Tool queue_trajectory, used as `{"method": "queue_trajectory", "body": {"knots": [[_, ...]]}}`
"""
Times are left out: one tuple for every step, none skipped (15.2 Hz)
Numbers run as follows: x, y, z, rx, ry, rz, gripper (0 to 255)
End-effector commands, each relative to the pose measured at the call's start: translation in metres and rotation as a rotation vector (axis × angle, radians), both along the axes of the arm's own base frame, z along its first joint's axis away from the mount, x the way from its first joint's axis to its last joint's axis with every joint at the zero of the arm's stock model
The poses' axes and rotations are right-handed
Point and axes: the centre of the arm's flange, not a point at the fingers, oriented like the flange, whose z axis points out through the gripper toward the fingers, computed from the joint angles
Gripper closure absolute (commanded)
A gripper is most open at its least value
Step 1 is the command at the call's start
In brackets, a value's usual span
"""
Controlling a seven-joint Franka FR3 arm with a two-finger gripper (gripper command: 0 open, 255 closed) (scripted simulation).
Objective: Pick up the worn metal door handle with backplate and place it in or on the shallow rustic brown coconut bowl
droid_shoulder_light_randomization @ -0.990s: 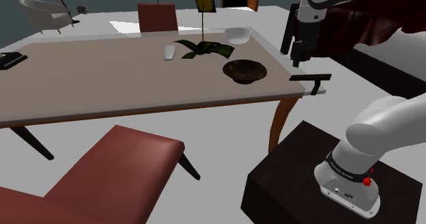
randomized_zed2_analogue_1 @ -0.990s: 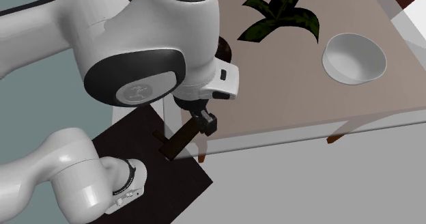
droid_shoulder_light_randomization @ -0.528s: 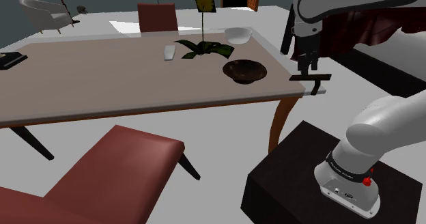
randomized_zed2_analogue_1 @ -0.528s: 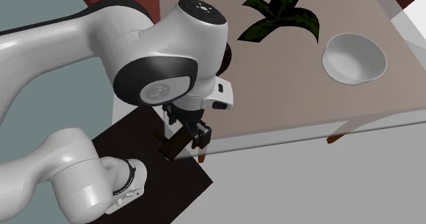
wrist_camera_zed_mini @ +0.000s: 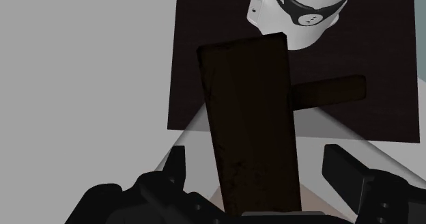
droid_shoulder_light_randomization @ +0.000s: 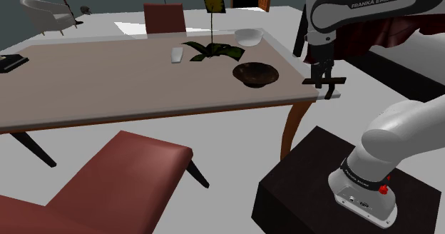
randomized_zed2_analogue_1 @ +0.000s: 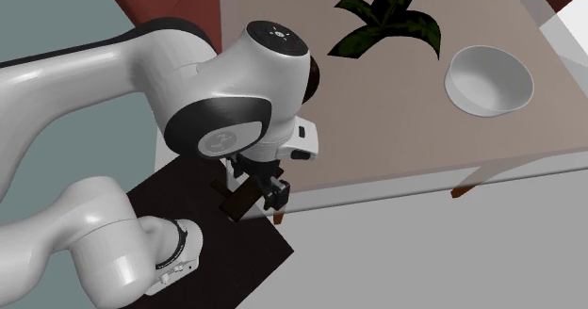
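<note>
— Two fingers, spread wide?
— Yes, gripper [wrist_camera_zed_mini: 258, 162] straddles the door handle [wrist_camera_zed_mini: 246, 106], no contact. Handle at the table [droid_shoulder_light_randomization: 107, 90] corner, near the brown bowl [droid_shoulder_light_randomization: 255, 73].

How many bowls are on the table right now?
2: a dark brown bowl beside the plant, and a white bowl at the table's far corner.

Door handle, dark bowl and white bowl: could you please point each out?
door handle [wrist_camera_zed_mini: 252, 120], wrist view, backplate middle
dark bowl [droid_shoulder_light_randomization: 255, 71], shoulder view, inside
white bowl [randomized_zed2_analogue_1: 487, 79], second exterior view, inside
</note>
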Motion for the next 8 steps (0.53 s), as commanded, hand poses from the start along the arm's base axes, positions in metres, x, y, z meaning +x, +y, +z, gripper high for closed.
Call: {"method": "queue_trajectory", "body": {"knots": [[0.0, -0.0001, -0.0002, 0.0, 0.0, 0.0, 0], [0.0, -0.0001, -0.0002, 0.0, 0.0, 0.0, 0], [0.0, 0.0, -0.0002, 0.0, 0.0, 0.0, 0], [0.0, 0.0, -0.0002, 0.0, 0.0, 0.0, 255], [0.0, 0.0, -0.0002, 0.0, 0.0, 0.0, 255], [0.0, 0.0, -0.0002, 0.0, 0.0, 0.0, 255], [0.0, -0.0001, -0.0002, 0.0, 0.0, 0.0, 255], [0.0, -0.0001, -0.0002, 0.0, 0.0, 0.0, 255]]}}
